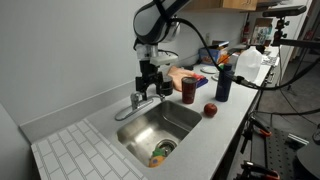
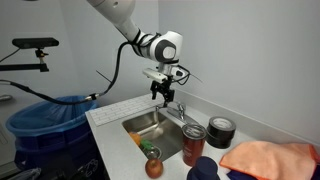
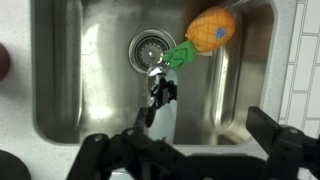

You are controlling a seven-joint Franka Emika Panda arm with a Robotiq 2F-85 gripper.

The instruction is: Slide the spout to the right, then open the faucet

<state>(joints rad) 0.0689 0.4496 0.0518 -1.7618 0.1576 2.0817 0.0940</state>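
Remote session, kitchen counter: the gripper hung just above the faucet at the far edge of the steel sink, its jaws spread wide and holding nothing. In my wrist view, the two fingers stood well apart on either side of the spout, which ran out over the basin with its tip near the drain. I could not tell whether either finger touched the chrome (the tube was bright with glare). An orange toy fruit with green leaves lay in the basin beside the drain. In an exterior view, a red tumbler, an apple and a dark bottle stood on the counter right of the sink.
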